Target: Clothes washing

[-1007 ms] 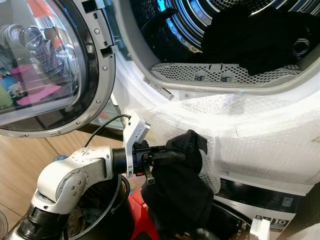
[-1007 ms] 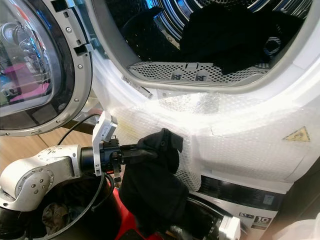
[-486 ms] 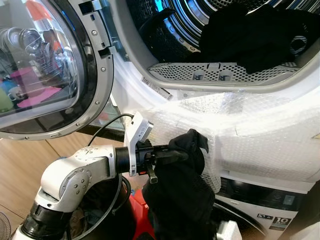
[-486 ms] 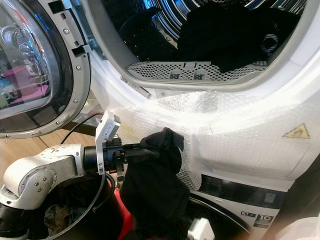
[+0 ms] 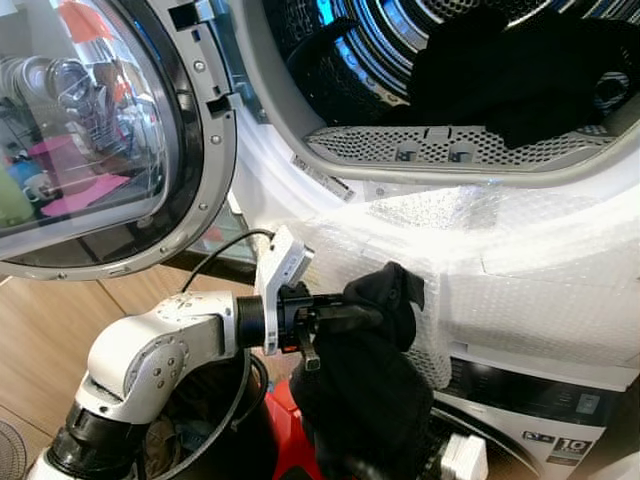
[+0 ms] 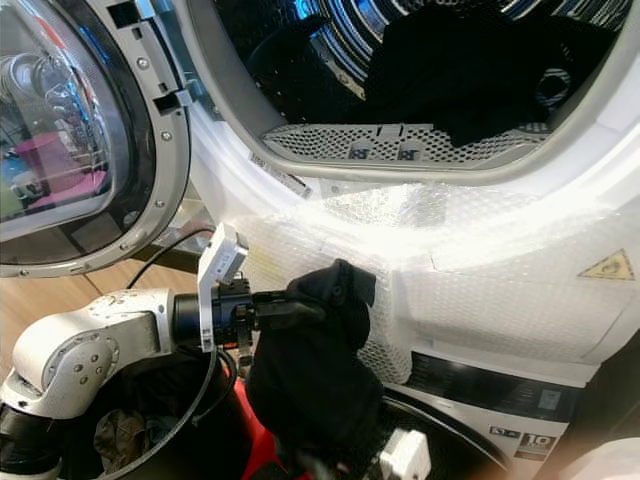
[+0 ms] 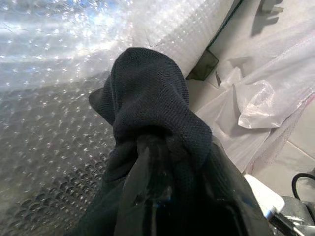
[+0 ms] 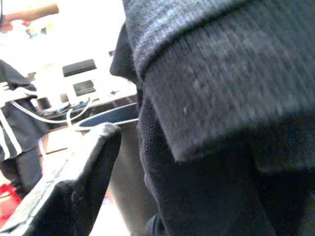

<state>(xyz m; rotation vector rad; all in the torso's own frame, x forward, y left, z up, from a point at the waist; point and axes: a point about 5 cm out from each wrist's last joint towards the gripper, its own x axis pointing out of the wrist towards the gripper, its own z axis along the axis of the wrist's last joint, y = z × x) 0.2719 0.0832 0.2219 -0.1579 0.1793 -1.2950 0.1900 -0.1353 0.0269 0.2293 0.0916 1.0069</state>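
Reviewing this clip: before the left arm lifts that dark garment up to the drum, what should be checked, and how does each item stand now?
1. Left gripper holds the black garment: ok, fingers shut on its bunched top.
2. Door swung open: ok.
3. Drum opening has room: cannot tell; dark clothes already lie inside.
4. Garment free of the basket below: cannot tell, its lower end is hidden.
5. Bubble wrap on the machine front clear of the lift path: not ok, garment hangs against it.
6. Right gripper's state: open, close to the garment.

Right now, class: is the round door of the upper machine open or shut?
Open. The glass door is swung out to the robot's left, and the drum mouth is exposed, with dark clothes lying inside.
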